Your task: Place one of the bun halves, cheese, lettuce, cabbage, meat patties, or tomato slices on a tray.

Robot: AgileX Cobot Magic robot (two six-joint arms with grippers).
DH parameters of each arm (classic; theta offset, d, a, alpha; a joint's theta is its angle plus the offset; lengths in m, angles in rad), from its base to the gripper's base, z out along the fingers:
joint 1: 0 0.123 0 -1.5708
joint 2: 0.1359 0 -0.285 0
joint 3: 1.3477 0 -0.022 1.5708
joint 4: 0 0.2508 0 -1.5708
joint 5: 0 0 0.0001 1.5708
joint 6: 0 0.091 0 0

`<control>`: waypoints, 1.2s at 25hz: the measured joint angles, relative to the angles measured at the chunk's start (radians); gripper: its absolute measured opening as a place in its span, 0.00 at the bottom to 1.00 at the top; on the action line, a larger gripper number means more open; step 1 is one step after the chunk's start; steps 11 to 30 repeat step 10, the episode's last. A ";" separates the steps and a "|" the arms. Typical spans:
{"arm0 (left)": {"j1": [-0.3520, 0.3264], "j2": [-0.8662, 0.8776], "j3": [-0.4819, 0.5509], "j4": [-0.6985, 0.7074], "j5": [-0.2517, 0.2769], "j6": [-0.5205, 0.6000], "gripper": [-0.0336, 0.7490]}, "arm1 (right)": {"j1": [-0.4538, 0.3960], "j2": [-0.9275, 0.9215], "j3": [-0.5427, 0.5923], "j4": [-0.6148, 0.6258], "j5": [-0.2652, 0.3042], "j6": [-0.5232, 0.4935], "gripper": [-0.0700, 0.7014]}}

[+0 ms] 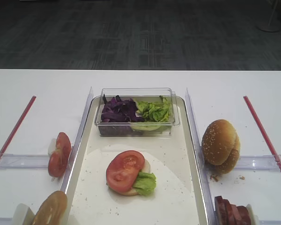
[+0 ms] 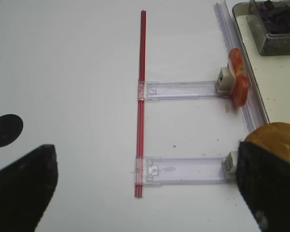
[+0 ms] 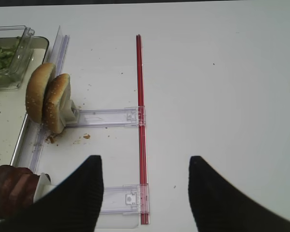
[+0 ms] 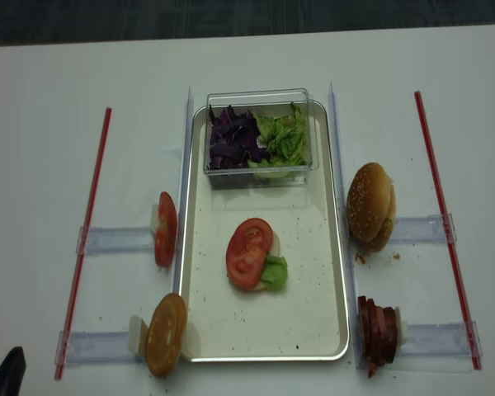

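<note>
Lying on tray (image 4: 313,322), tomato slice (image 4: 249,252), well apart from parted left gripper (image 2: 145,193)

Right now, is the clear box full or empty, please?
Partly filled: the clear box holds cabbage on its left and lettuce on its right.

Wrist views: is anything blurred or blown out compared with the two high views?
Left wrist: the open left claw is dark soft blur and the table is nearly blown white. Right wrist: the right claw is equally soft, the sesame bun halves fairly sharp. Both high views: even light, tray crumbs readable.
</note>
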State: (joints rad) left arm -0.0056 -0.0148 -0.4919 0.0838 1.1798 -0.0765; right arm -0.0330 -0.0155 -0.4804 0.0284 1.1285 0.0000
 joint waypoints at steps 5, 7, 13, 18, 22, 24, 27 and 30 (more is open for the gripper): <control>0.000 0.000 0.000 0.000 0.000 0.000 0.92 | 0.000 0.000 0.000 0.000 0.000 0.000 0.64; 0.000 0.000 0.000 0.000 0.000 0.000 0.92 | 0.000 0.000 0.000 0.000 0.000 0.000 0.64; 0.000 0.000 0.000 0.000 0.000 0.000 0.92 | 0.000 0.000 0.000 0.000 0.000 0.000 0.64; 0.000 0.000 0.000 0.000 0.000 0.000 0.92 | 0.000 0.000 0.000 0.000 0.000 0.000 0.64; 0.000 0.000 0.000 0.000 0.000 0.000 0.92 | 0.000 0.000 0.000 0.000 0.000 0.000 0.64; 0.000 0.000 0.000 0.000 0.000 0.000 0.92 | 0.000 0.000 0.000 0.000 0.000 0.000 0.64; 0.000 0.000 0.000 0.000 0.000 0.000 0.92 | 0.000 0.000 0.000 0.000 0.000 0.000 0.64; 0.000 0.000 0.000 0.000 0.000 0.000 0.92 | 0.000 0.000 0.000 0.000 0.000 0.000 0.64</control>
